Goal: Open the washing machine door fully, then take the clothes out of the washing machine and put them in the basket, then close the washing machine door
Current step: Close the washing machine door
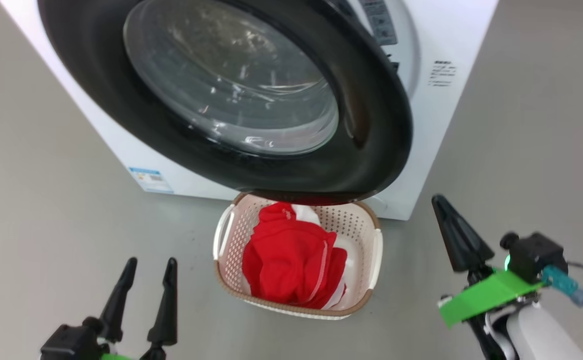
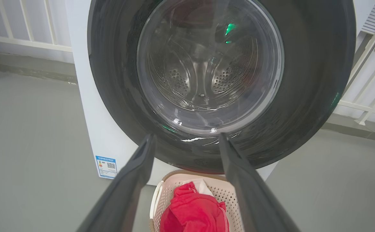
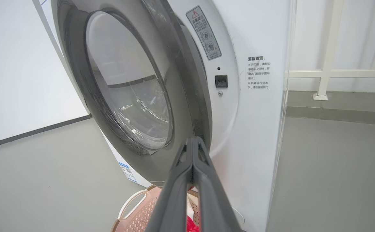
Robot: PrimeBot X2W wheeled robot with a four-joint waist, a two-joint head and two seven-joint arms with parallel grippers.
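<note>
Red fabric clothes (image 1: 291,260) lie in the cream perforated basket (image 1: 359,225) (unloading looks finished); next, the right claw (image 1: 439,202), pressed together, should push the round black-rimmed glass door (image 1: 376,125) shut. Left claw (image 1: 151,262): spread.

Door (image 1: 376,145) overhangs basket (image 1: 229,250) rear; front uncovered.

The floor (image 1: 36,235) is smooth matt grey all round, under soft even light with barely a shadow. To one side runs a white railing (image 2: 26,30) of upright bars above a low grey kerb (image 2: 29,69) (darker along its foot). Another white post (image 3: 327,48) stands on a similar step (image 3: 342,108), and a plain white wall (image 3: 13,64) ends in a dark skirting strip (image 3: 36,130).
</note>
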